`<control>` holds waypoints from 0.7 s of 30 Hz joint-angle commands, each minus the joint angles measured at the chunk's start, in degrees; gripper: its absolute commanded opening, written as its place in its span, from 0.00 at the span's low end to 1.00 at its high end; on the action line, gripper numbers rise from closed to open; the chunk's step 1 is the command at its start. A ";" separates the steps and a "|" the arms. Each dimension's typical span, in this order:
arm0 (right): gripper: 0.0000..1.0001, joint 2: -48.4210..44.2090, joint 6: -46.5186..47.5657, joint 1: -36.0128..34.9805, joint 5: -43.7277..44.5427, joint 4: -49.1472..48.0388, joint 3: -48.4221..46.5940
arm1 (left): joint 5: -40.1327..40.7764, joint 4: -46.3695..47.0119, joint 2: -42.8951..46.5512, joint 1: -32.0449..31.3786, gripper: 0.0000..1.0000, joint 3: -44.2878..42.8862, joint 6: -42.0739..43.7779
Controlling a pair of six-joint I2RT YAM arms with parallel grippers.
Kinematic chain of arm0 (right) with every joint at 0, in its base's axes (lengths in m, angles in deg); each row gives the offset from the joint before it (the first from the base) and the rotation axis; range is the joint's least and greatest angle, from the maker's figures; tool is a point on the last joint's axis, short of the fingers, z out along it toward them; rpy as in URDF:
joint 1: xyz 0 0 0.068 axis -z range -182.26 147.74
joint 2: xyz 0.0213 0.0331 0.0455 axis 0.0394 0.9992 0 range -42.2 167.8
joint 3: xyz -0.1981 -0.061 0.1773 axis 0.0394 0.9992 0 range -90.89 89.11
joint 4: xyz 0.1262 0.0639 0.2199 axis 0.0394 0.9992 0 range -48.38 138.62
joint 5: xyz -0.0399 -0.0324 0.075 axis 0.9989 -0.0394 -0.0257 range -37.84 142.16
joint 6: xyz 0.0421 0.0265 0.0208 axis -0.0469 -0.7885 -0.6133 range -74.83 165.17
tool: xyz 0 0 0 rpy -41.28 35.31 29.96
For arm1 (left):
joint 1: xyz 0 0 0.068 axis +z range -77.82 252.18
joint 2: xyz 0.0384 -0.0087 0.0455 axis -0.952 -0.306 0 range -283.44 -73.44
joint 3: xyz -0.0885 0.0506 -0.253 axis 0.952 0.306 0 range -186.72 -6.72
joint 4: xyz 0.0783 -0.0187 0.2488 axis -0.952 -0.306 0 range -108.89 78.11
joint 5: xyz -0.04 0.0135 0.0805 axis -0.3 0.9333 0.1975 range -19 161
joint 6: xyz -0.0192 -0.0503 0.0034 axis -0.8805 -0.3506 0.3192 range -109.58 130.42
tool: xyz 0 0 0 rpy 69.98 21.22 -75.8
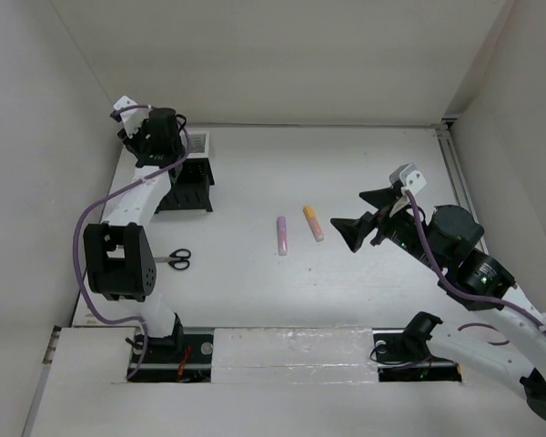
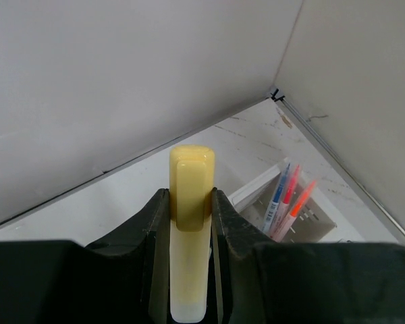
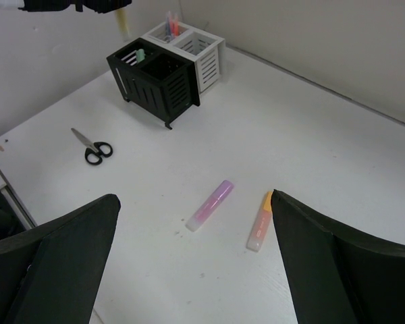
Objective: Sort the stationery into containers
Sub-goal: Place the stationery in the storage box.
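- Top external view: the left gripper (image 1: 164,127) hangs at the far left of the table (image 1: 364,164), over the two organisers.
- Left wrist view gives the close look: its fingers (image 2: 158,209) are clamped on a yellow marker (image 2: 189,270), one on each side, and the cap end sticks out past the tips.
- Below it sits the white organiser (image 2: 310,216), with a blue pen (image 2: 281,185), a red pen (image 2: 291,183) and an orange pen (image 2: 301,202) leaning together in one compartment.
- The black organiser (image 1: 189,187) stands just on the near side of the white one, touching or nearly so.
- Right wrist view picks out a green marker (image 3: 140,55) standing in one of the black organiser's compartments.
- The scissors (image 1: 175,260) lie flat on the table near the left arm, well apart from the organisers.
- In mid-table a purple marker (image 1: 281,235) and an orange marker (image 1: 313,223) lie side by side, near each other but not touching.
- The right gripper (image 1: 364,214) hovers just right of the orange marker with its jaws spread wide and nothing between them.
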 commanded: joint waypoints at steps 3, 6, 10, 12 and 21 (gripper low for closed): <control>1.00 -0.43 -0.42 0.32 -0.73 -3.25 -0.14 | -0.16 7.03 -0.22 -0.01 0.00 3.57 -0.36; 1.00 -0.43 -0.42 0.32 -0.20 -3.25 -0.14 | -1.40 6.35 -1.46 -0.01 0.00 2.96 -1.84; 1.00 0.09 -0.42 0.32 -0.73 -3.78 -0.14 | -2.36 4.15 -3.65 -0.01 0.00 1.90 -3.60; 1.00 0.09 -0.42 0.32 -0.73 -3.78 -0.14 | -2.36 4.14 -4.27 -0.01 0.00 1.90 -4.21; 1.00 0.62 -0.42 0.32 -0.73 -3.78 -0.14 | 0.54 2.47 -5.85 -0.01 0.00 3.66 -7.38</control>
